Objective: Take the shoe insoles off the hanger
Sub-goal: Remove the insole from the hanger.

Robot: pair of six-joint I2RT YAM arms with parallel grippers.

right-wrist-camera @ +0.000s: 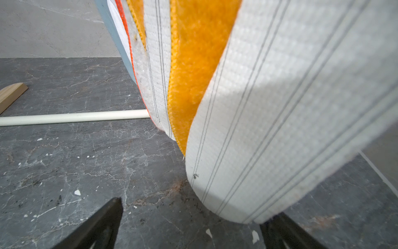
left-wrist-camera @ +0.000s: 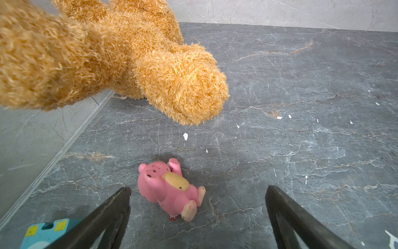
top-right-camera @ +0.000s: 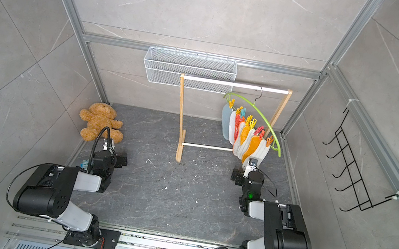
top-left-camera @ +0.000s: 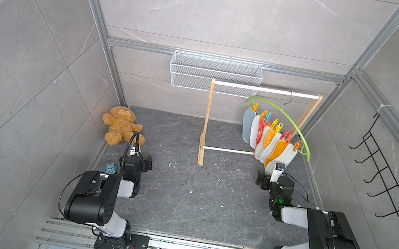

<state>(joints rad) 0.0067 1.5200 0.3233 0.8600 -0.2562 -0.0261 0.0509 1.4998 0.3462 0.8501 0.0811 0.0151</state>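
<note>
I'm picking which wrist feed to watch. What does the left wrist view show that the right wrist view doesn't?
Left wrist only: the teddy bear, a pink toy and the left hand, open. Right wrist only: the hanging shoe insoles, a white rod and the right hand, open. Both: the dark stone floor.

The shoe insoles (right-wrist-camera: 280, 120) are woven white cloth with fine grey lines, two a fuzzy orange pile. The hanger (top-left-camera: 291, 122) is smooth lime plastic — its hook dark metal. The rail frame (top-left-camera: 206, 121) is pale matt wood, the teddy bear (left-wrist-camera: 107, 54) shaggy plush, the table (left-wrist-camera: 301, 129) matt veined stone.
</note>
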